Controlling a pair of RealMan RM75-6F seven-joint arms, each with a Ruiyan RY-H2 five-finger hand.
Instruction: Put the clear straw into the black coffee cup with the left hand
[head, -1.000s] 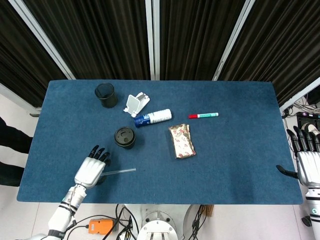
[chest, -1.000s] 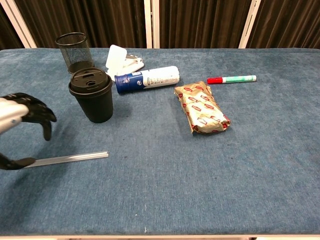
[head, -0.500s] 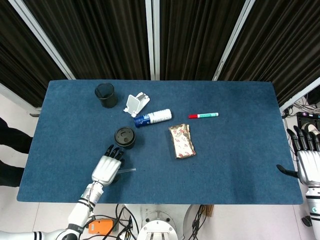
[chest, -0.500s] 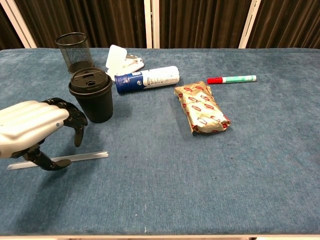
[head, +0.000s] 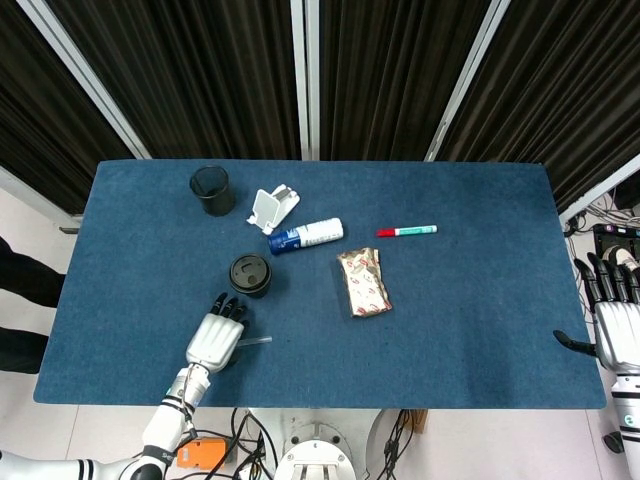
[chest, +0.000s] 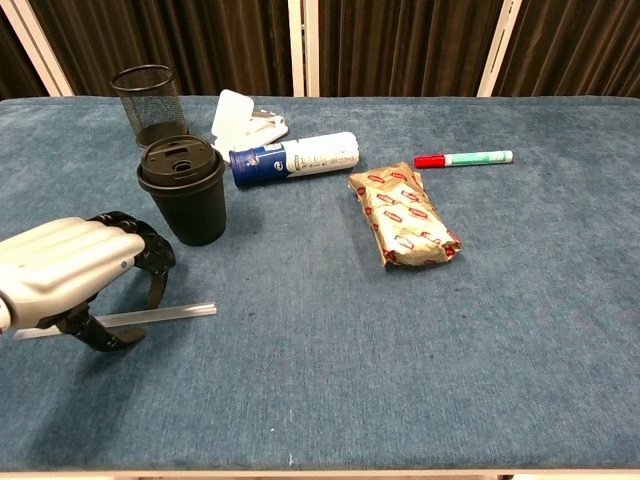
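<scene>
The clear straw (chest: 170, 314) lies flat on the blue table, in front of the black coffee cup (chest: 183, 190), which stands upright with its lid on. My left hand (chest: 75, 275) arches over the straw's left part, fingers on the far side and thumb on the near side, not closed on it. In the head view the left hand (head: 215, 340) hides most of the straw (head: 256, 342), just below the cup (head: 249, 275). My right hand (head: 612, 310) hangs past the table's right edge with its fingers spread and nothing in it.
A black mesh pen cup (chest: 148, 103) stands behind the coffee cup. A white case (chest: 240, 115), a blue-and-white tube (chest: 295, 158), a snack packet (chest: 403, 215) and a red-capped green marker (chest: 463, 158) lie across the middle and back.
My left hand has moved right along the straw towards the cup, then sunk a little over it. The straw has stayed where it was. The right hand is still.
</scene>
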